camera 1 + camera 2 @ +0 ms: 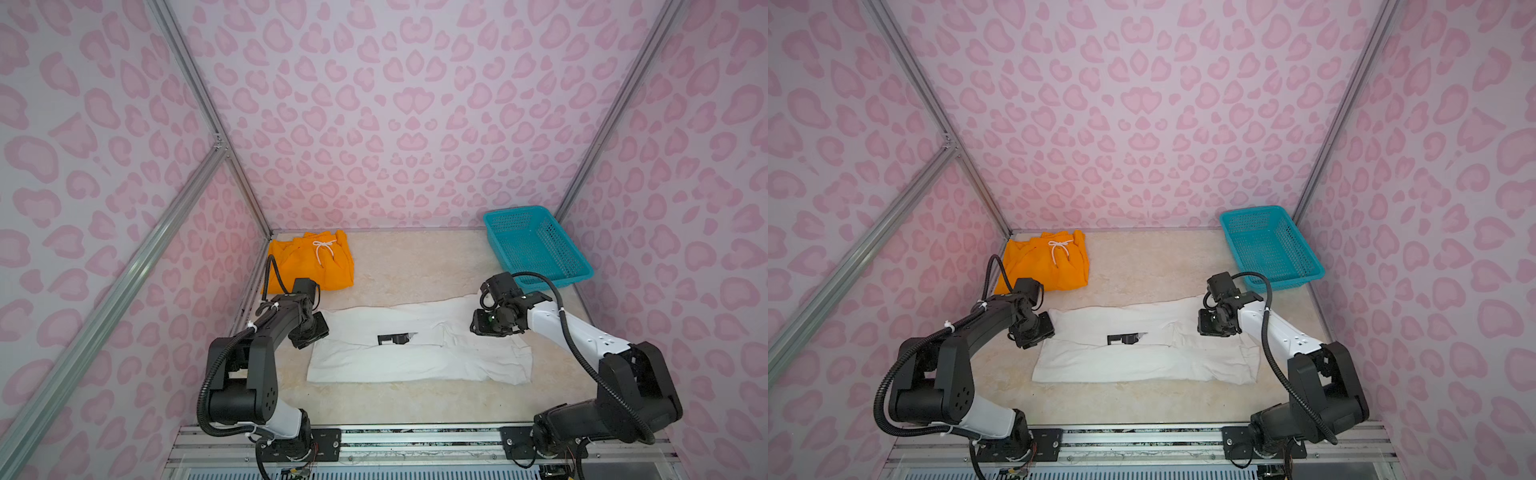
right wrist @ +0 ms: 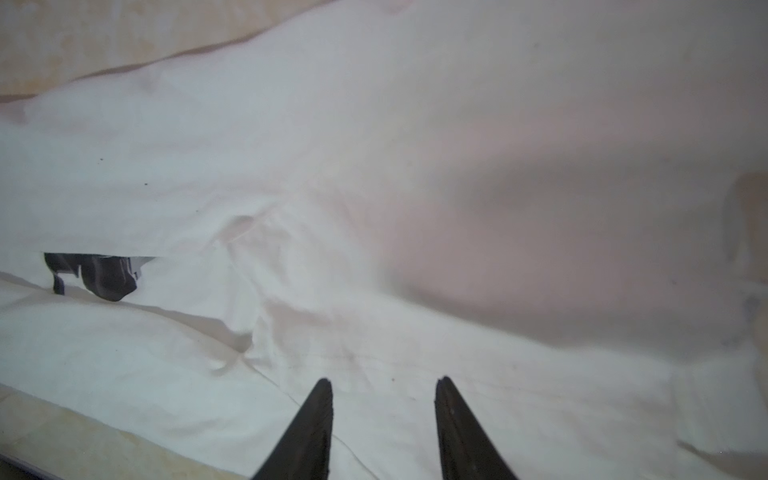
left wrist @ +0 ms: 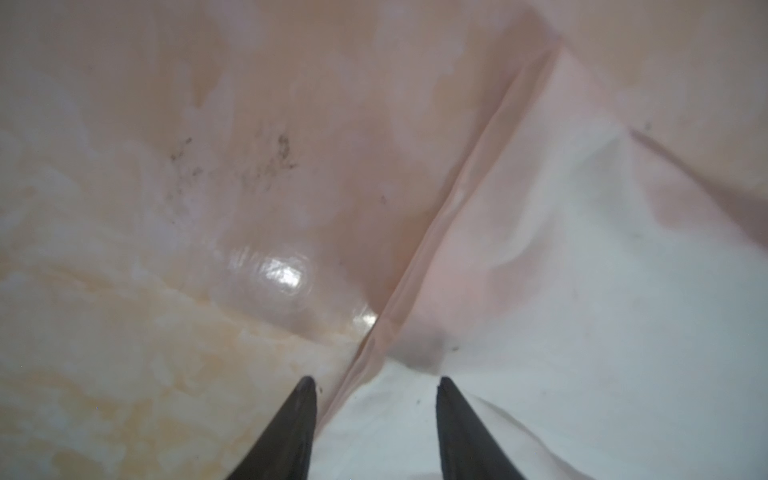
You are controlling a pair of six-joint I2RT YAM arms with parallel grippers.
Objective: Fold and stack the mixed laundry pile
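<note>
The white T-shirt (image 1: 415, 357) (image 1: 1142, 359) lies across the middle of the table as a long folded band. A small patch of its black print (image 1: 397, 338) (image 2: 99, 276) peeks out at a fold. The orange shorts (image 1: 311, 266) (image 1: 1046, 266), white drawstring on top, lie folded at the back left, apart from the shirt. My left gripper (image 1: 311, 332) (image 3: 376, 380) is open over the shirt's left end, its jaws astride the shirt's edge (image 3: 415, 270). My right gripper (image 1: 484, 326) (image 2: 384, 381) is open low over the shirt's right part, with flat cloth under its jaws.
A teal perforated basket (image 1: 536, 245) (image 1: 1271, 249) stands at the back right corner with nothing in it. Pink patterned walls close the table on three sides. Bare beige tabletop (image 1: 415, 270) shows between the shorts, the shirt and the basket, and in front of the shirt.
</note>
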